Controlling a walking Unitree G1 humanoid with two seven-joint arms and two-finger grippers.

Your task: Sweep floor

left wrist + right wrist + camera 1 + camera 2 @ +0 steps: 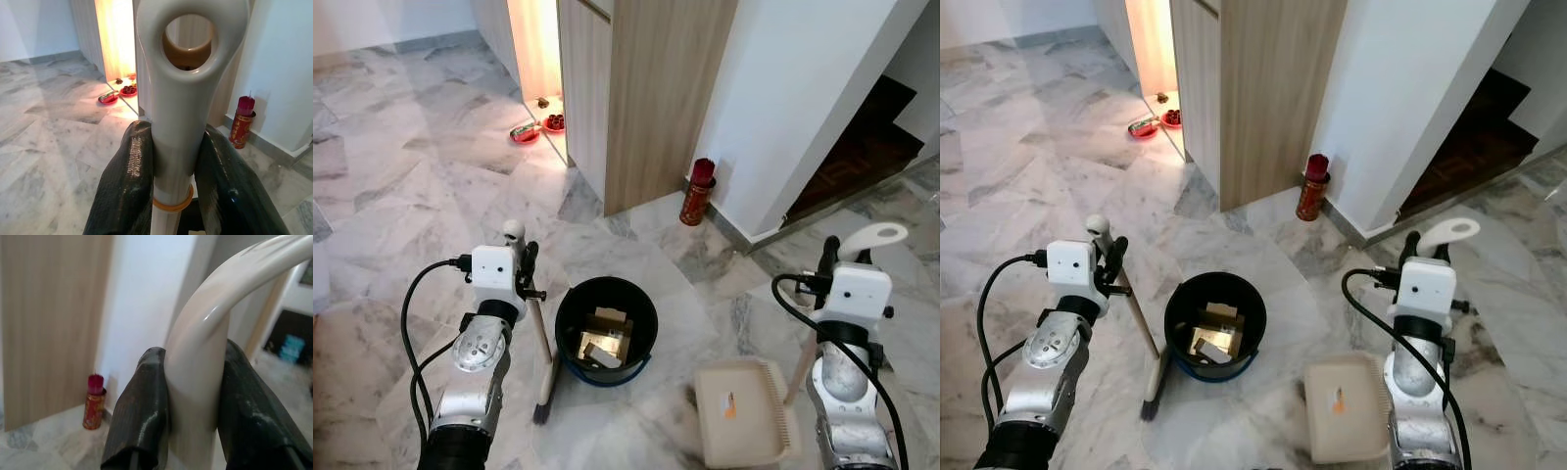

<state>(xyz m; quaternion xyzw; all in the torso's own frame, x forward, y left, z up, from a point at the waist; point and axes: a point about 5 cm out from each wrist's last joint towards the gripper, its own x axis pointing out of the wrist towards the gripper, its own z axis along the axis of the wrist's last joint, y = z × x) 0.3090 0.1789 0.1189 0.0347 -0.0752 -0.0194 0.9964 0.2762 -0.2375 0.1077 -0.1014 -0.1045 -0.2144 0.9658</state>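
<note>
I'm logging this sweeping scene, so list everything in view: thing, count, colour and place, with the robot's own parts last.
broom: 1, cream handle with dark bristles, upright left of the bin, bristles on the floor
bin: 1, black, on the floor between the arms, scraps of paper or card inside
dustpan: 1, beige, flat on the floor right of the bin
red canister: 1, red, by the white wall beside the cabinet
red dishes: 2, red, on the lit floor by the cabinet
wooden cabinet: 1, light wood, behind the bin
left claw: 1, black, shut on the broom handle
right claw: 1, black, shut on the dustpan handle
</note>
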